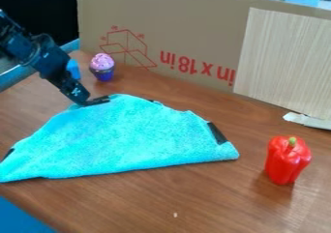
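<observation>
Where fingers [92, 101] meet one cloth [129, 135] near one cupcake [102, 67], I can't tell their state.

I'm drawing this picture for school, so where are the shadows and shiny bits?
In the camera view, a soft shadow lies at the foot of the red pepper, whose skin has pale glints; the blue cloth looks bright but not shiny.
</observation>
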Robot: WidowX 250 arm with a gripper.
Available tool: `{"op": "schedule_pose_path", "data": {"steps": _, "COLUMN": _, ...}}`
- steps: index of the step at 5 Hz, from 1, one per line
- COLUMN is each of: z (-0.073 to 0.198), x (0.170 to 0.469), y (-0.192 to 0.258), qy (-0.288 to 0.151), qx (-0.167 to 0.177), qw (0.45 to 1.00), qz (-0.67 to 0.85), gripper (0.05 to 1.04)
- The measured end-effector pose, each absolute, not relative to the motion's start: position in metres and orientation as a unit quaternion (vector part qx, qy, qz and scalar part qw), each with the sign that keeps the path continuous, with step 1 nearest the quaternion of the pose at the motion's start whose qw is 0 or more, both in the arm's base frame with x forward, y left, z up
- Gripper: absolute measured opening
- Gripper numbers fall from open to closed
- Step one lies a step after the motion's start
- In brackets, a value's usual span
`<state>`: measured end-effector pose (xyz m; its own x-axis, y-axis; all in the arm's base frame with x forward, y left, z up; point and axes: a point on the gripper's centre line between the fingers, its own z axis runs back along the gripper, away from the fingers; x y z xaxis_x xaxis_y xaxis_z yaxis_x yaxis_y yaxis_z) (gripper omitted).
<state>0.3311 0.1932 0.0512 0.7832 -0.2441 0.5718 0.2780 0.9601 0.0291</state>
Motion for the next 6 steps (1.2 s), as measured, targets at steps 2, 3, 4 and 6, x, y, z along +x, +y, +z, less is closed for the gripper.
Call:
{"op": "schedule_pose_path", "data": {"steps": 2, "z": 0.040, "x": 0.340, "y": 0.187, "qy": -0.296, "qx": -0.028, "qw": 0.946, "qz": -0.128, "gripper": 0.972}}
{"op": "schedule_pose_path", "data": {"steps": 3, "z": 0.028, "x": 0.341, "y": 0.190, "qy": -0.291, "qx": -0.013, "qw": 0.948, "qz": -0.127, "gripper": 0.795}}
{"op": "schedule_pose_path", "data": {"steps": 4, "z": 0.025, "x": 0.343, "y": 0.191, "qy": -0.294, "qx": -0.002, "qw": 0.948, "qz": -0.122, "gripper": 0.497}}
{"op": "schedule_pose_path", "data": {"steps": 6, "z": 0.024, "x": 0.342, "y": 0.185, "qy": -0.300, "qx": -0.012, "qw": 0.945, "qz": -0.131, "gripper": 0.098}}
